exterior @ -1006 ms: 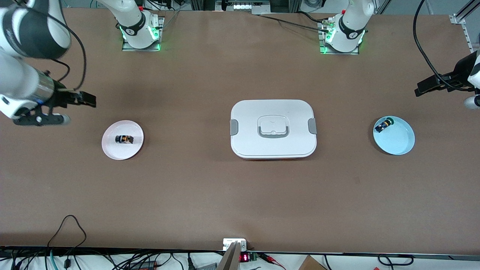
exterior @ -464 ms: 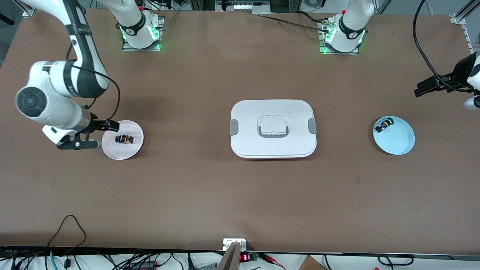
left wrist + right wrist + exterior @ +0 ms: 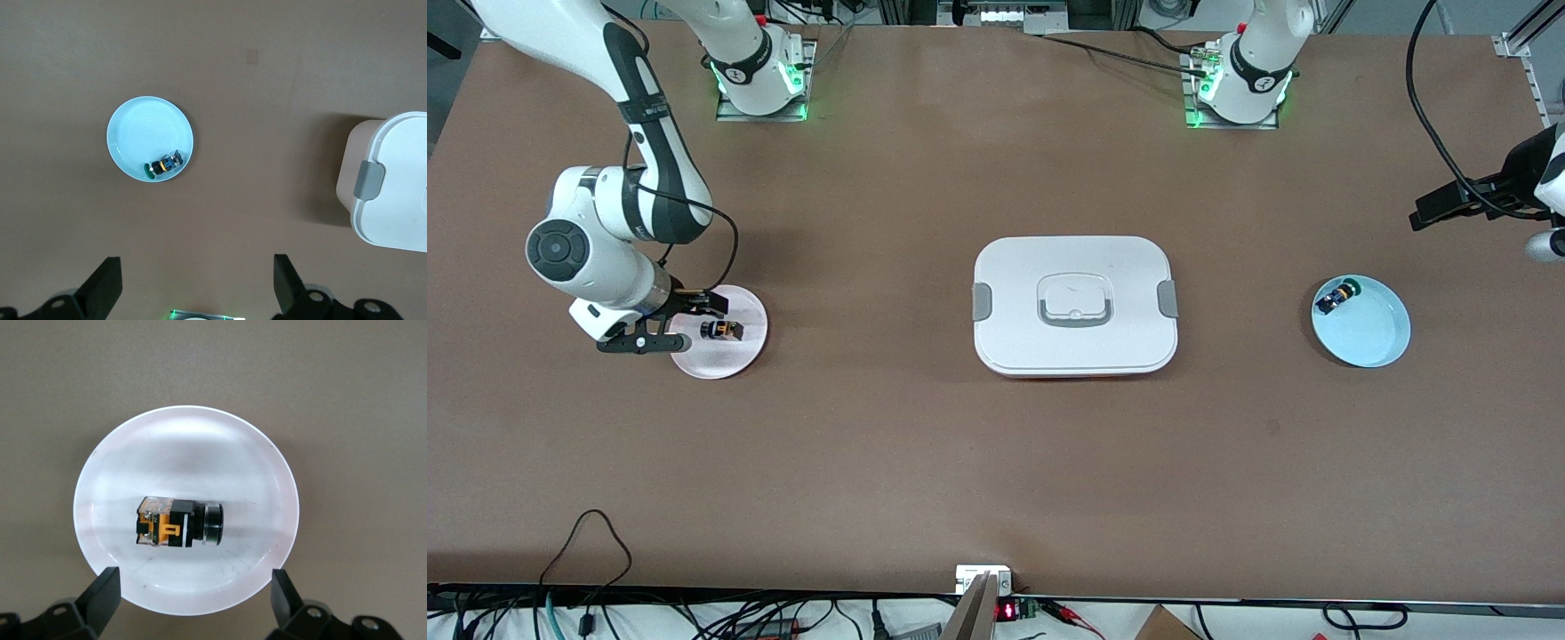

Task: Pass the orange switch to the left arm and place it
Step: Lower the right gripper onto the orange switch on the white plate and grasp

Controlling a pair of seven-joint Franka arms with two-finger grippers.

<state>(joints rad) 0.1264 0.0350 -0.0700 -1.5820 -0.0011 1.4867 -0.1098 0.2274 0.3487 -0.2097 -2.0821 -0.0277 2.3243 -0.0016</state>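
Right end effector (image 3: 694, 324) descended, blocky orange switch (image 3: 721, 331)

Table (image 3: 889, 462): box (image 3: 1075, 267), two plates (image 3: 740, 356)

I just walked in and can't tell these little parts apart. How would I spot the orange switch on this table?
Start at the big white box in the middle of the table, then look toward the right arm's end, where a pale pink plate sits under the open right gripper. The orange switch lies on it: black with an orange band, unlike the green-capped part on the blue plate.
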